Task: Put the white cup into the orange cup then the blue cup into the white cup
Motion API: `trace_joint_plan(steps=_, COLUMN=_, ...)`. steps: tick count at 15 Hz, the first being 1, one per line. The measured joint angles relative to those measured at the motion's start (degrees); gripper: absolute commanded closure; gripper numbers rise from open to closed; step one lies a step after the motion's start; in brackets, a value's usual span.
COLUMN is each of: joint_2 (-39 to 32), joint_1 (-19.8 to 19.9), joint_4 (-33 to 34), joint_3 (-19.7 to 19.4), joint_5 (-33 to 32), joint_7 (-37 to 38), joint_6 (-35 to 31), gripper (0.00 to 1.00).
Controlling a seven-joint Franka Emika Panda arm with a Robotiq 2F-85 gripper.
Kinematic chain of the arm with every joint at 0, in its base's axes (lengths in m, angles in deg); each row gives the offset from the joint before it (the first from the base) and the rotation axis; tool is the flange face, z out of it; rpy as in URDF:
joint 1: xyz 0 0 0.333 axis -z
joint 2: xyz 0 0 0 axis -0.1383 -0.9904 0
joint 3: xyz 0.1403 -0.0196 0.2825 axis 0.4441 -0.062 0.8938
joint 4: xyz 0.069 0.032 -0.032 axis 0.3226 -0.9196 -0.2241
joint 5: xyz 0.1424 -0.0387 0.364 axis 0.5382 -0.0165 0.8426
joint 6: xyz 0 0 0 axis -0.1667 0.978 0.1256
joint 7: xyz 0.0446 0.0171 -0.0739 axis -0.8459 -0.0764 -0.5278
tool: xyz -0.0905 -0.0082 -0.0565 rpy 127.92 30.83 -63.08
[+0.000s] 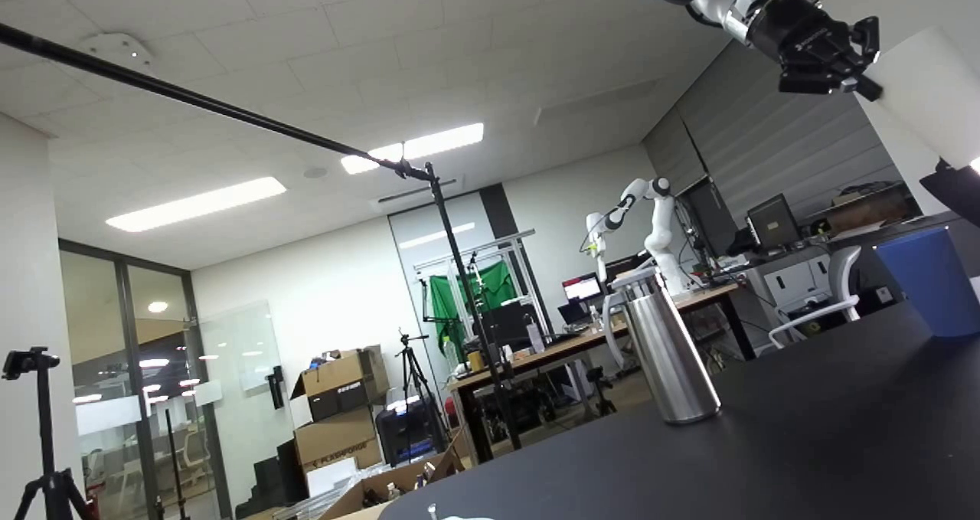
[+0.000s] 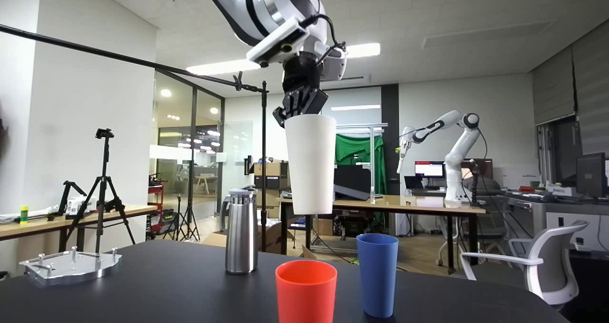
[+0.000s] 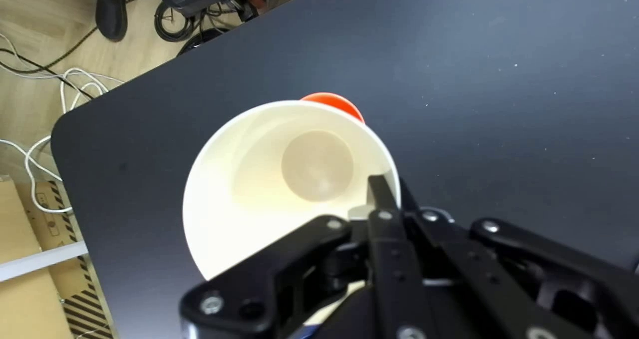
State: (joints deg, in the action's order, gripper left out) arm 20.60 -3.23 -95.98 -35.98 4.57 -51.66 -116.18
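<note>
My gripper is shut on the near rim of the white cup, one finger inside and one outside. In an exterior view the white cup hangs almost upright in the air from my gripper, above the orange cup on the table. In the wrist view only a sliver of the orange cup shows behind the white cup's far rim. The blue cup stands upright on the table in both exterior views. The orange cup is out of view in an exterior view where the white cup shows tilted.
A steel flask stands on the black table, behind and left of the orange cup in that exterior view. A metal plate with pegs lies at the table's left. A white chair stands beyond the table edge.
</note>
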Motion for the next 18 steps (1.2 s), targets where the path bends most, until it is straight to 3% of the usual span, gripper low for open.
trace_joint_plan(steps=5, joint_2=2.97, joint_1=0.52, joint_4=-5.71, joint_3=-0.12, joint_5=0.02, joint_7=0.0, joint_6=-2.24, gripper=0.99)
trace_joint_plan(steps=11, joint_2=5.03, joint_1=0.96, joint_4=-12.97, joint_3=-0.48, joint_5=0.58, joint_7=0.0, joint_6=-10.86, gripper=0.99)
trace_joint_plan(steps=18, joint_2=5.06, joint_1=1.23, joint_4=-16.65, joint_3=-0.54, joint_5=0.88, joint_7=-0.01, joint_6=-14.99, gripper=0.99)
